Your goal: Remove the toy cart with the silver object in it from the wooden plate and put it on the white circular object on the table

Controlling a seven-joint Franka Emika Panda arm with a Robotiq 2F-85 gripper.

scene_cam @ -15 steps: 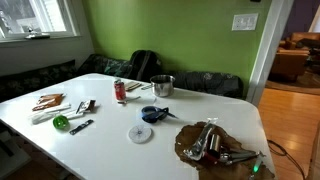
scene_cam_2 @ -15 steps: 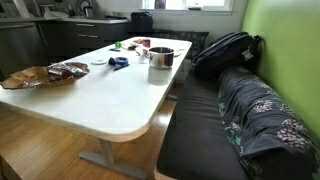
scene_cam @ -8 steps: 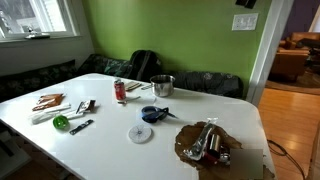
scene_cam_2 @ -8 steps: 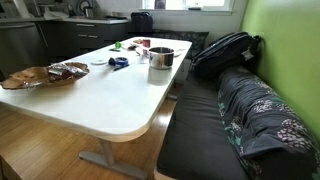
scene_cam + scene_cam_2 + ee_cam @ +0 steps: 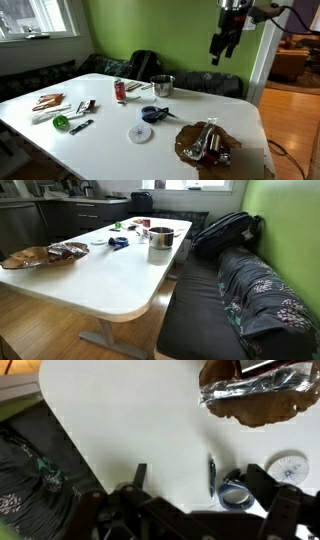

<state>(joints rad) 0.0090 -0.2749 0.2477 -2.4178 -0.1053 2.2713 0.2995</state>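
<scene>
The wooden plate (image 5: pixel 190 152) lies at the near right of the white table. The toy cart (image 5: pixel 208 146), dark grey with something shiny silver in it, rests on the plate. The white circular object (image 5: pixel 140 133) lies flat to the plate's left. My gripper (image 5: pixel 222 48) hangs open and empty, high above the table's far right side and far from the cart. In the wrist view my gripper (image 5: pixel 197 476) is open, with the plate (image 5: pixel 262 410), the cart (image 5: pixel 262 378) and the white disc (image 5: pixel 291 467) far below. In an exterior view the plate (image 5: pixel 25 258) and cart (image 5: pixel 68 250) show; the gripper does not.
A blue round object (image 5: pixel 152 114) and a steel pot (image 5: pixel 162 86) stand behind the white disc. A red can (image 5: pixel 120 91), loose utensils (image 5: pixel 85 107), a green item (image 5: pixel 61 122) and a brown item (image 5: pixel 48 101) lie to the left. A bench with a backpack (image 5: pixel 228 230) runs along the table.
A second ago my gripper was higher up. Now it is lower, but still high above the table. The cart has stayed on the plate.
</scene>
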